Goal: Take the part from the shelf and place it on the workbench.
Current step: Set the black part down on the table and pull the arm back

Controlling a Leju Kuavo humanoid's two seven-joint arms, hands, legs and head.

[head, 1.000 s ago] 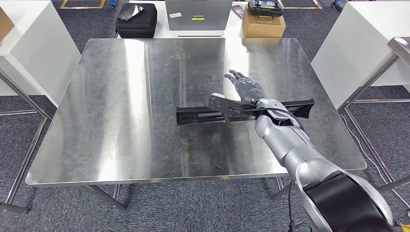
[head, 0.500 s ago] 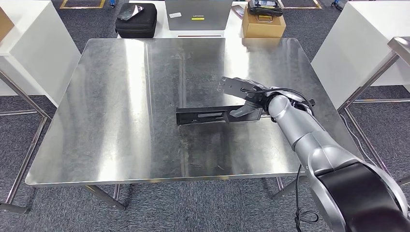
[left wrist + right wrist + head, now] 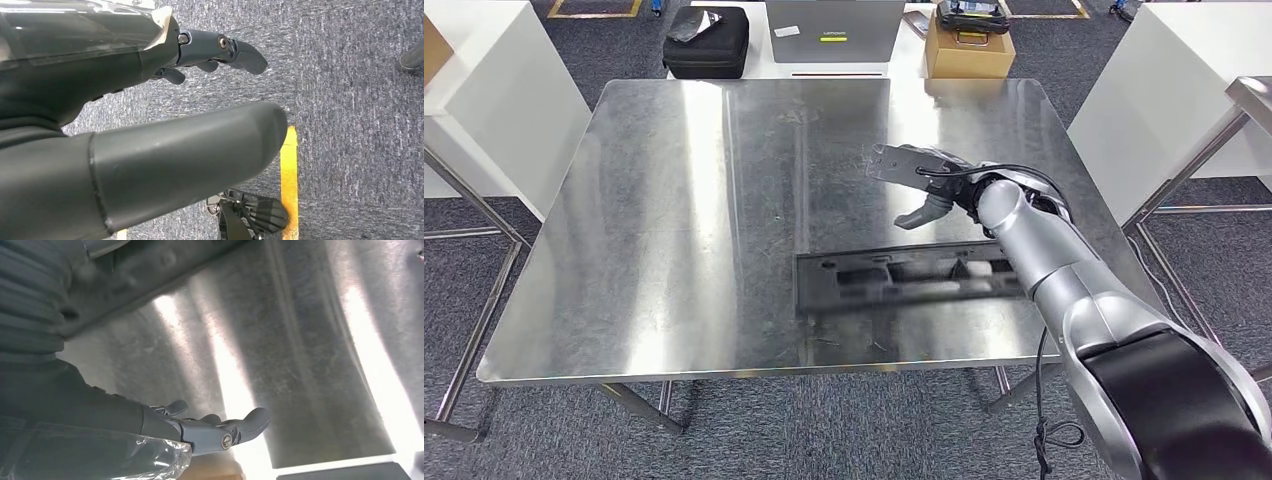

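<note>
You see the long dark part (image 3: 904, 280) lying flat on the shiny steel workbench (image 3: 674, 200) — long axis running left to right. The right hand (image 3: 924, 185) hovers just beyond it — fingers spread, holding nothing.

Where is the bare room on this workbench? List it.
The workbench's whole left half is bare, from its left edge to the part. The far strip is also free. The near right is crowded: the part lies there, with the right hand above.
</note>
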